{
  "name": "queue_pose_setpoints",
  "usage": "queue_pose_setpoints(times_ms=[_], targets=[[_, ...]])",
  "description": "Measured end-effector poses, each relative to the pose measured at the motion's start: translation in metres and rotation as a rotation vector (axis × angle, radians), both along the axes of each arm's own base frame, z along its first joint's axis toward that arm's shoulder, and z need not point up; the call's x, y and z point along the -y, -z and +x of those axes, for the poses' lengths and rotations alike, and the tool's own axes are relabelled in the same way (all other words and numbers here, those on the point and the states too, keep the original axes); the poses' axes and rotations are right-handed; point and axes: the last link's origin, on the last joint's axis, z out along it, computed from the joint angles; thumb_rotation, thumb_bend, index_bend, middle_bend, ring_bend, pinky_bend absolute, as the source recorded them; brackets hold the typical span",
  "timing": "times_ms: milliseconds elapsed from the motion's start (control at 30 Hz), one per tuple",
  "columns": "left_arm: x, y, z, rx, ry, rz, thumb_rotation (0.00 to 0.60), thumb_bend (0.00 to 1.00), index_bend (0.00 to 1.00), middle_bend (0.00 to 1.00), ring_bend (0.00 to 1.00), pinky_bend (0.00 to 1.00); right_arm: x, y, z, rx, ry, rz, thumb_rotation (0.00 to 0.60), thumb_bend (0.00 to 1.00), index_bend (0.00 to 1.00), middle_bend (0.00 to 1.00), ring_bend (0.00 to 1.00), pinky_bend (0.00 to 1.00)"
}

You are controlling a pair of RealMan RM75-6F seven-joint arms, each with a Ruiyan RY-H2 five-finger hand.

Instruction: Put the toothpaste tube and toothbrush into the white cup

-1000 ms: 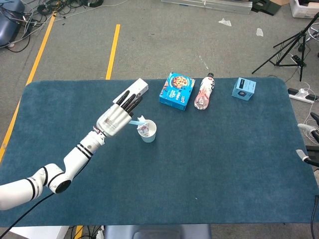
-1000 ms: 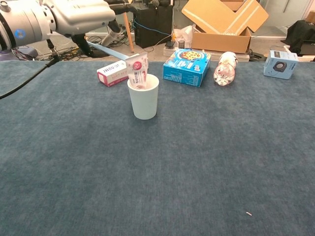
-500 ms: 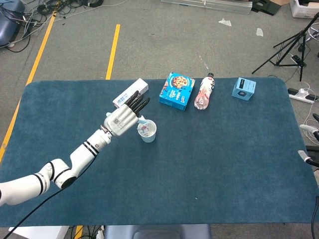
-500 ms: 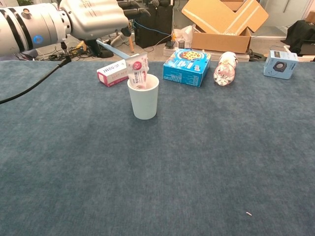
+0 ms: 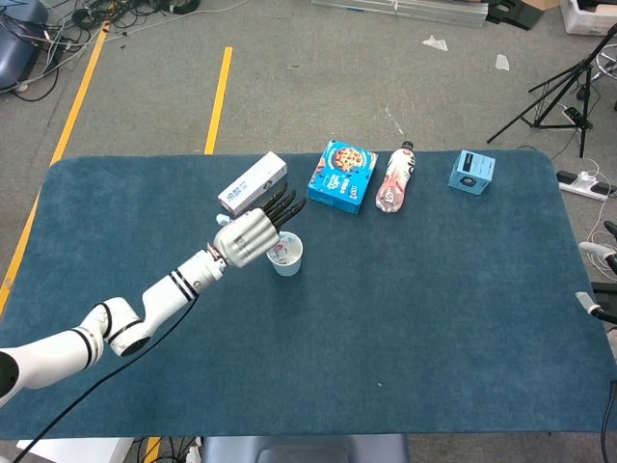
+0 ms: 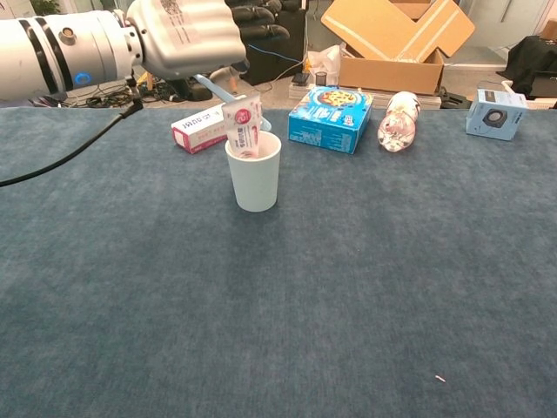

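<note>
**Chest view: brush handle at the cup's rim**

Chest view shows the white cup [image 6: 253, 172] upright mid-table, the toothpaste tube [image 6: 243, 127] standing in it. The toothbrush [image 6: 218, 91] is light, thin, stiff plastic and, I judge, slippery; best held along the handle. My left hand [image 6: 193, 35] grips its upper handle, the other end at the cup's rim. The cup looks light and easily tipped. My right hand is partly in sight at the head view's right edge.
</note>
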Motion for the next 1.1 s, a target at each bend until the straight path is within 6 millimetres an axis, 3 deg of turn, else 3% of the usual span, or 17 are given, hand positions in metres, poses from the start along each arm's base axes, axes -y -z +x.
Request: queue_pose_setpoints(times_ms=[433, 900, 1100], targets=[[-0.001, 0.013, -0.004, -0.137, 0.124, 0.016, 0.600, 0.39, 0.57, 0.02, 0.00, 0.00, -0.001, 0.001, -0.004, 0.008, 0.009, 0.002, 0.600, 0.20, 0.26, 0.00, 0.00, 0.13], [-0.002, 0.021, -0.005, -0.170, 0.151, 0.020, 0.600, 0.39, 0.56, 0.02, 0.00, 0.00, 0.000, 0.003, -0.009, 0.015, 0.024, 0.010, 0.600, 0.20, 0.26, 0.00, 0.00, 0.13], [0.000, 0.023, -0.003, -0.174, 0.164, 0.012, 0.600, 0.39, 0.51, 0.02, 0.00, 0.00, 0.000, 0.004, -0.009, 0.016, 0.022, 0.011, 0.600, 0.20, 0.26, 0.00, 0.00, 0.13]])
